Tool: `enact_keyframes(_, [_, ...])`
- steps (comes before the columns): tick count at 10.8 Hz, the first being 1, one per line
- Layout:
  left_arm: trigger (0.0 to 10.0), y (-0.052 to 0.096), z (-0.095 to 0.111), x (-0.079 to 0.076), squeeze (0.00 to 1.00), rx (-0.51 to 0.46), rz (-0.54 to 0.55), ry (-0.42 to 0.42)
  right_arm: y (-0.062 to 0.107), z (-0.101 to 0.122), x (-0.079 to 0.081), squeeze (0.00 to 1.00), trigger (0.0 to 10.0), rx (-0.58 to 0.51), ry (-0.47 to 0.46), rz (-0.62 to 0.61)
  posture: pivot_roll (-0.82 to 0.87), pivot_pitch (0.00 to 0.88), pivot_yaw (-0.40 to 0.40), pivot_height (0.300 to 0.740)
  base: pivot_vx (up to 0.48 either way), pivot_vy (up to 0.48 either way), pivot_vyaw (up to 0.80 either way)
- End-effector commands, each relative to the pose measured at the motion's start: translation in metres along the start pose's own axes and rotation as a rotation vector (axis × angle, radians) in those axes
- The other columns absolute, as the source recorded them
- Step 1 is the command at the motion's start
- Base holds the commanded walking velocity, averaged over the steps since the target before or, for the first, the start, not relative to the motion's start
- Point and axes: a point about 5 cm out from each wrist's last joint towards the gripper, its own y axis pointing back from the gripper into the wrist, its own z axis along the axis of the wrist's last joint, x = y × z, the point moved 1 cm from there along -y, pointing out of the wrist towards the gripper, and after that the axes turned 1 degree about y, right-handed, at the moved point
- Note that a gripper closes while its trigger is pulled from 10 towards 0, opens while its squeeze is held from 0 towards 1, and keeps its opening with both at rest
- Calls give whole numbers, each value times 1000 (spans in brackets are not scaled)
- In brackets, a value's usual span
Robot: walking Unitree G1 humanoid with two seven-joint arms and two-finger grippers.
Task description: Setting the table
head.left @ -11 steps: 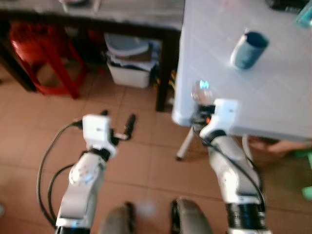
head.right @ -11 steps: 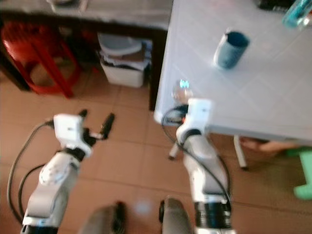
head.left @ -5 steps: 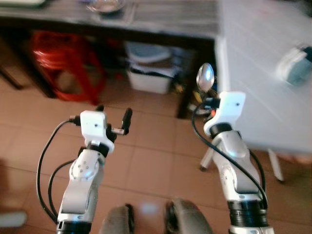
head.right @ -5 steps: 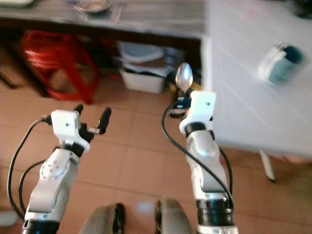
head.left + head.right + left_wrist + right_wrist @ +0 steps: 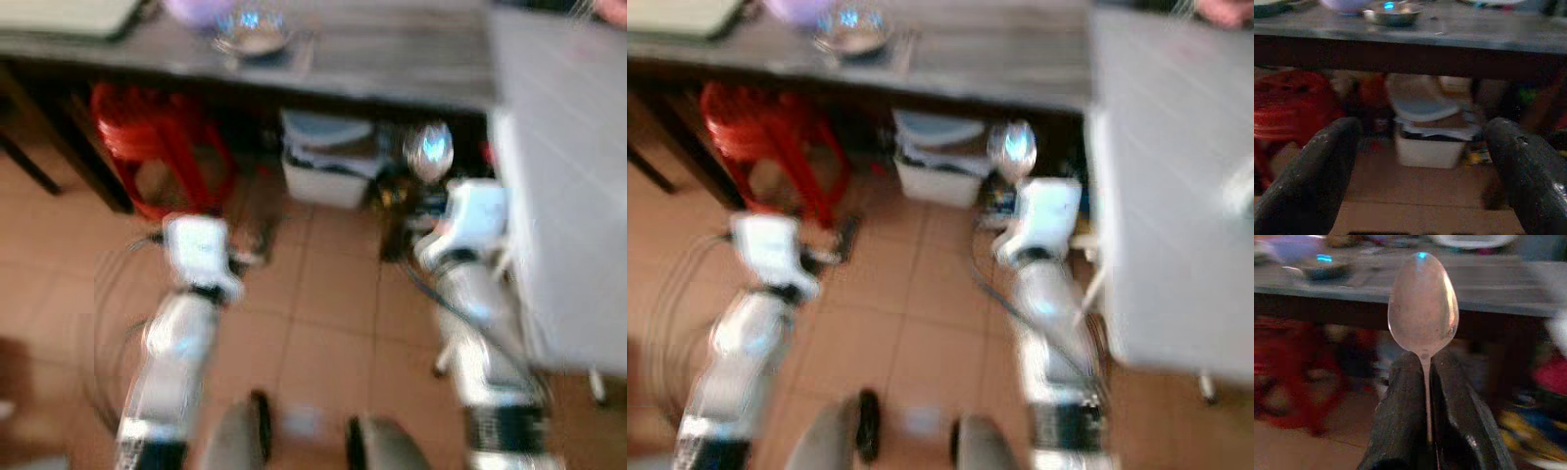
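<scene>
Blurred head-camera views look down on a tiled floor, with the robot's two silver arms raised in front of its body.

Nearest, the right gripper (image 5: 1426, 396) has its two black fingers pressed tightly together on the thin handle of a metal spoon (image 5: 1423, 303). The spoon points forward, bowl out beyond the fingertips and over the floor, just left of the side edge of the white table (image 5: 568, 196) on the robot's right.

The left gripper (image 5: 1425, 161) holds nothing. Its fingers (image 5: 1312, 171) are spread wide apart, pointing over the floor towards the space under the counter.

By the look of it, the task is in its early or middle part. The spoon is in hand but not yet laid on a table. Setting it down remains, and any other pieces too.

Further off, a long dark counter (image 5: 392, 59) runs across the far side. On it rest a shallow metal bowl (image 5: 253, 37) and a pale purple object just beside it, too blurred to name. Under the counter stand a red plastic stool (image 5: 147, 147) and a white bin (image 5: 328, 166) with a grey lid, well apart from both grippers.

The white table's corner lies close to the right arm and could be knocked in turning.
</scene>
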Motion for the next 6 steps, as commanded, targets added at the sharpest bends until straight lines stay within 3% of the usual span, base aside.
enact_keyframes(1, [10000,-1,2,-8,0,-12,-17,7,3,3,-11,0,10000,-18,22,-31,-55,213,2,740,401,262,0])
enact_keyframes(3, [10000,-2,4,-8,0,-26,-13,-7,4,3,-12,0,10000,-22,26,-31,-56,211,3,740,401,261,0])
enact_keyframes(6, [10000,-6,5,-13,0,-38,-29,-9,1,3,-7,0,10000,-32,27,-16,-55,194,6,740,447,0,0])
